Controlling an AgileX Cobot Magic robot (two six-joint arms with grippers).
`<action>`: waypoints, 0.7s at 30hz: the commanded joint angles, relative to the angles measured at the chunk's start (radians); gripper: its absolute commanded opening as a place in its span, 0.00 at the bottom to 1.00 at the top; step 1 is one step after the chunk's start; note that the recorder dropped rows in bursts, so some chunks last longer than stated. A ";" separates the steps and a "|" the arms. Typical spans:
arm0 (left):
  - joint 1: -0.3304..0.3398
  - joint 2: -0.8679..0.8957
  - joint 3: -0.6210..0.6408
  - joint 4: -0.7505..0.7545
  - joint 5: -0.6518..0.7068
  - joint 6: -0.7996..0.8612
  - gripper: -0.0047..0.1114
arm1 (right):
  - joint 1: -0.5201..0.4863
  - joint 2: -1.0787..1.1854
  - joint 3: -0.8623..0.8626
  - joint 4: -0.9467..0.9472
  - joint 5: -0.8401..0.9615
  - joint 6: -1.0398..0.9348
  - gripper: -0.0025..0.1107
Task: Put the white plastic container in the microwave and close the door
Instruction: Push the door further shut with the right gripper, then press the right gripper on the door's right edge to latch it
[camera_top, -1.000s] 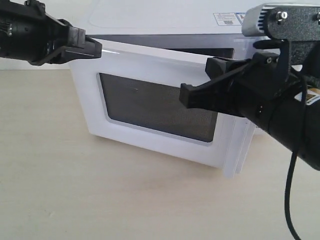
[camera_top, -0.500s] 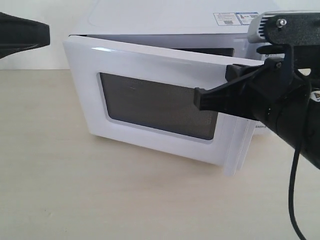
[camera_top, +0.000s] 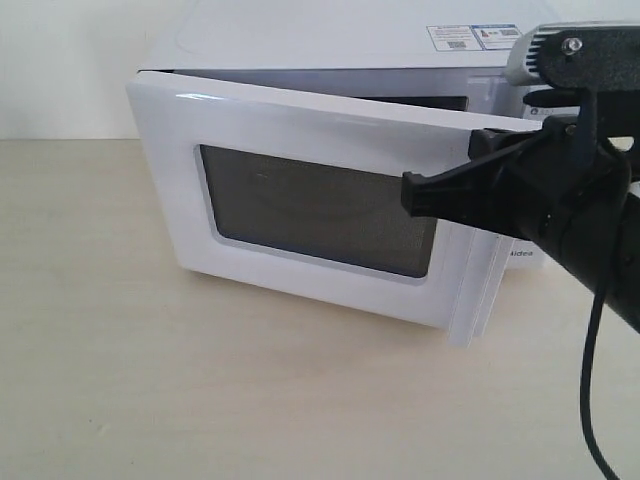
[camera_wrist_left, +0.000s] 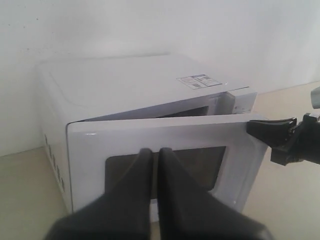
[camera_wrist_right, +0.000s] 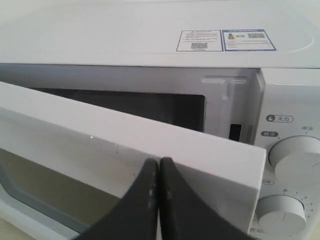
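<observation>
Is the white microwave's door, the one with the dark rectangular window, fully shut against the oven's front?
No: the white door stands ajar, a dark gap showing between it and the front of the white microwave.

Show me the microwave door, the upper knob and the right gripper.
door (camera_top: 300, 205), exterior view, dark window.
upper knob (camera_wrist_right: 297, 159), right wrist view, front face.
right gripper (camera_top: 412, 195), exterior view, closed fingertips.

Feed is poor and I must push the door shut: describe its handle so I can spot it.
Start at the white microwave on the pale table; its door stands ajar, hinged at the exterior view's left. Along the door's free right edge runs the handle, a vertical white bar below the shut right gripper, ridged where the dark window beside it is flat.
</observation>
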 joint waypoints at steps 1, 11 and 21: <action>-0.002 -0.064 0.007 0.093 0.075 -0.102 0.08 | -0.071 -0.003 -0.005 -0.001 0.057 0.009 0.02; -0.002 -0.176 0.007 0.220 0.138 -0.217 0.08 | -0.181 -0.003 -0.005 -0.143 0.156 0.139 0.02; -0.002 -0.183 0.007 0.299 0.180 -0.281 0.08 | -0.203 0.128 -0.103 -0.258 0.321 0.192 0.02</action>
